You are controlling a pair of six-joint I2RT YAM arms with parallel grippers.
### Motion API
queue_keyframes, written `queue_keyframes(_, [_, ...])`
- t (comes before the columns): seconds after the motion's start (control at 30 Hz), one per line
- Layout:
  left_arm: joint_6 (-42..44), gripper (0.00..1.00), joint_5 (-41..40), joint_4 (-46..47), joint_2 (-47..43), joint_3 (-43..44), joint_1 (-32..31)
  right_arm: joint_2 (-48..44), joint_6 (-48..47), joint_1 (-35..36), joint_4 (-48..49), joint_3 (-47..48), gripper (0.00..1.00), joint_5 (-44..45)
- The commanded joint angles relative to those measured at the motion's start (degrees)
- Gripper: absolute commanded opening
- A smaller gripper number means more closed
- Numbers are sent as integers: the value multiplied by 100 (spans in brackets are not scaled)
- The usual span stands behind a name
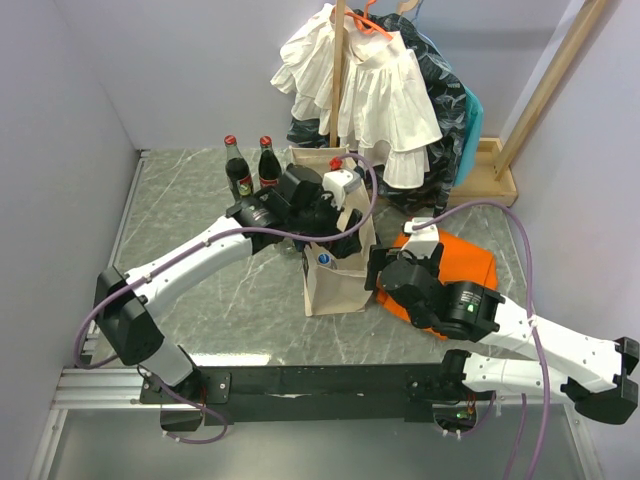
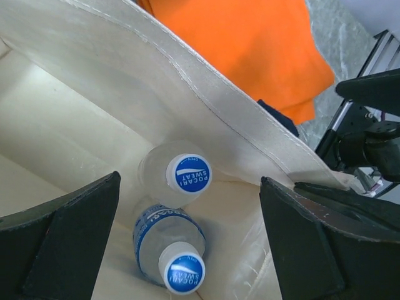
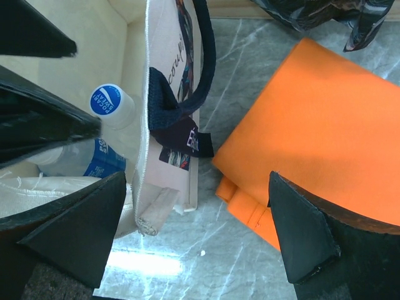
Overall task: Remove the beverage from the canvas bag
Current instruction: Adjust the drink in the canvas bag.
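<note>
Left wrist view is showing the left claw [image 2: 189,181] hanging over the open mouth of the canvas bag [image 2: 206,106]. Its fingers are standing wide apart with nothing gripped. Two clear beverage bottles with blue caps are sitting at the bag bottom. The upright bottle [image 2: 189,173] is resting by the bag wall, and the second bottle [image 2: 167,240] is leaning just beside it, touching or nearly so. The claw is probably being held spread so it can drop around one cap end, and the upright one is looking like the easier pick.

The right claw [image 3: 197,178] is also spread and gripping nothing. It is sitting astride the bag's right wall next to the navy strap handle [image 3: 203,56], with one finger seemingly over the inside and the other over the orange cloth [image 3: 325,125]. That placement is likely meant for steadying the soft wall.

In the way: the walls are rising taller than the bottles, the two bottles are crowding each other, and the strap is hanging close enough to snag.

Around: the orange cloth is lying flat on the table [image 1: 200,290] just right of the bag. The dark red-capped bottles [image 1: 238,172] are standing far left of it, and clothes [image 1: 370,90] are hanging at the far side.
</note>
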Motion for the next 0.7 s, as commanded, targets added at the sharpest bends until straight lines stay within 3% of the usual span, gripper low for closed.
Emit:
queue_keyframes(0.0, [160,98,-145,68,184,171,-101,-133,41,-11,-108,-45,100,145])
queue_keyframes(0.4, [151,97,-514,50,439,241,-206,-177,-3,-11,-73,-63,100,154])
queue_keyframes(0.67, [160,89,-567,-29,641,382,-250,-203,-3,-11,-64,-98,100,181])
